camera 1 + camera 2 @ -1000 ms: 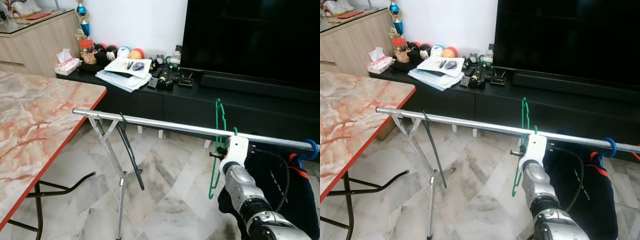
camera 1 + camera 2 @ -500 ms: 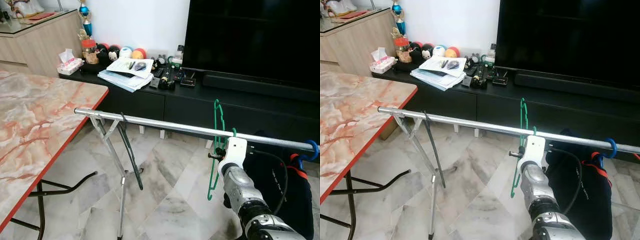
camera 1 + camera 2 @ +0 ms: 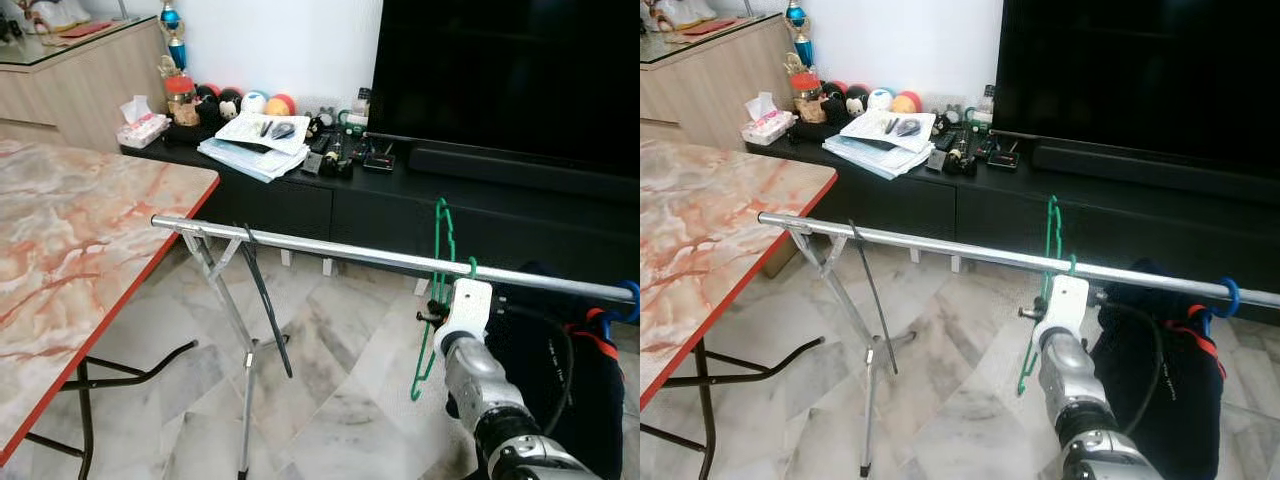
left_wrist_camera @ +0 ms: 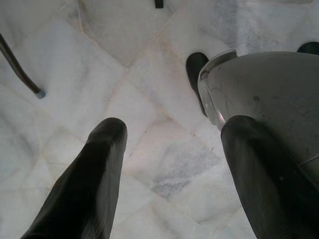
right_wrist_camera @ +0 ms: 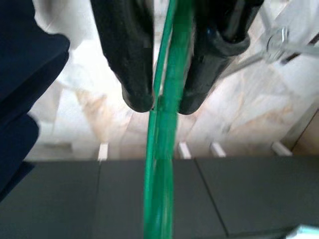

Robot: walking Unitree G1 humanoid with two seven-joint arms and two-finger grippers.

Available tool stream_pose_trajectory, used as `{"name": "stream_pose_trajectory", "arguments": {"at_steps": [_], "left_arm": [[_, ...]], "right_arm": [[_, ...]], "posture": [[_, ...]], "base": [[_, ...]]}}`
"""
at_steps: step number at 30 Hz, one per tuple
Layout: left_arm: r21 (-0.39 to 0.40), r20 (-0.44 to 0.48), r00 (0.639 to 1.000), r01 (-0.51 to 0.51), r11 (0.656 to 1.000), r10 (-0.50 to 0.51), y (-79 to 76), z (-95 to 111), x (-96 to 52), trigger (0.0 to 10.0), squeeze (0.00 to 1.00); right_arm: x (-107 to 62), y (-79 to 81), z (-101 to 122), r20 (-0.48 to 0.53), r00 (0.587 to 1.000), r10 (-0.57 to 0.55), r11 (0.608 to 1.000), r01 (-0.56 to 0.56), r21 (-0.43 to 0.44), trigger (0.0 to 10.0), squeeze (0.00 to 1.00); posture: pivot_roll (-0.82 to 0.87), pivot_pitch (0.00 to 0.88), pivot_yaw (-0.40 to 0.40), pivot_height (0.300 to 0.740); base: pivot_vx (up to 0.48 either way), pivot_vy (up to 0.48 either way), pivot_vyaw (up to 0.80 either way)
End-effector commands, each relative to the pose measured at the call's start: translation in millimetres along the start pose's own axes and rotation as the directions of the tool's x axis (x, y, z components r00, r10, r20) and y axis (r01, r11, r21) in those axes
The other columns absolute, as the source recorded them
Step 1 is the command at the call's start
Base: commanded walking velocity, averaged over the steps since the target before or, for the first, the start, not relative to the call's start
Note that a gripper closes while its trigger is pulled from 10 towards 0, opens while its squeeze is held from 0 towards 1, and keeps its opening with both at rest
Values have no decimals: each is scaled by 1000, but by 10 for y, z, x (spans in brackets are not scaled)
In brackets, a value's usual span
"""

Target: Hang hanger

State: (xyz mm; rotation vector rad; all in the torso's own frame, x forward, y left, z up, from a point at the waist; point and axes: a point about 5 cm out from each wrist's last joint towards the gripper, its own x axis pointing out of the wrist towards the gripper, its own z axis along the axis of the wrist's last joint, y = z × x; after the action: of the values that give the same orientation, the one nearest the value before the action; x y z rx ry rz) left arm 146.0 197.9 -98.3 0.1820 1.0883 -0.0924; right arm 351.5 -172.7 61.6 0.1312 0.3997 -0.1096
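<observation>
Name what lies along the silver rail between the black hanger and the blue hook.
In the left eye view, between the black hanger and blue hook, the rail carries the green hanger, held by the right claw.

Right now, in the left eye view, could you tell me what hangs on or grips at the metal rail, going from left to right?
Black hanger → green hanger, held by the right gripper → dark garment → blue hook.
</observation>
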Motion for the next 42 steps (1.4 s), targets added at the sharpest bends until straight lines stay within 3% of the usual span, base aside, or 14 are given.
{"name": "stream_pose_trajectory", "arguments": {"at_steps": [1,7,12,17,27,33,34,39,40,41,42], "left_arm": [[-3,-13,994,106,994,-106,-327,-34,14,10000,0],[-4,-21,994,106,994,-106,-321,-91,3,10000,0],[-2,-20,994,103,995,-104,-295,-78,5,10000,0],[-2,-19,994,104,995,-104,-296,-70,6,10000,0],[3,-19,993,113,994,-112,-301,-63,7,10000,0],[6,-18,993,114,994,-113,-297,-60,7,10000,0],[7,-18,993,114,993,-114,-297,-61,7,10000,0],[9,-18,993,115,993,-115,-298,-62,7,10000,0],[9,-18,993,116,993,-115,-297,-61,7,10000,0],[9,-18,993,116,993,-116,-297,-62,7,10000,0],[9,-18,993,116,993,-116,-297,-62,7,10000,0]], "right_arm": [[-1,0,20,18,1000,-1,1000,1,-2,10000,514],[-5,1,27,31,1000,-2,1000,2,2,10000,498],[-29,4,123,138,990,5,1000,-2,-26,10000,463],[-63,5,96,172,985,10,999,-5,-31,10000,467],[-117,-17,-135,108,994,6,998,1,-65,10000,471],[-116,-36,-103,115,993,9,996,1,-86,10000,463],[-117,-36,-61,136,991,15,996,-2,-93,10000,0],[-147,-28,-9,190,982,24,996,-6,-94,10000,0],[-159,-23,-8,200,979,29,996,-11,-94,10000,239],[-186,-13,-11,223,974,39,996,-20,-89,10000,1000],[-186,-13,-11,223,974,39,996,-20,-89,10000,1000]], "posture": [[10,90,-14,740],[11,92,-14,740],[8,93,-13,740],[9,92,-15,740],[4,90,-14,740],[3,83,-14,740],[2,82,-14,740],[1,82,-14,740],[1,83,-14,740],[-1,85,-14,740],[-1,85,-14,740]], "base": [[0,0,0],[0,0,0],[0,0,0],[0,0,0],[0,0,0],[0,0,0],[0,0,0],[0,0,0],[0,0,0],[0,0,0],[0,0,0]]}}
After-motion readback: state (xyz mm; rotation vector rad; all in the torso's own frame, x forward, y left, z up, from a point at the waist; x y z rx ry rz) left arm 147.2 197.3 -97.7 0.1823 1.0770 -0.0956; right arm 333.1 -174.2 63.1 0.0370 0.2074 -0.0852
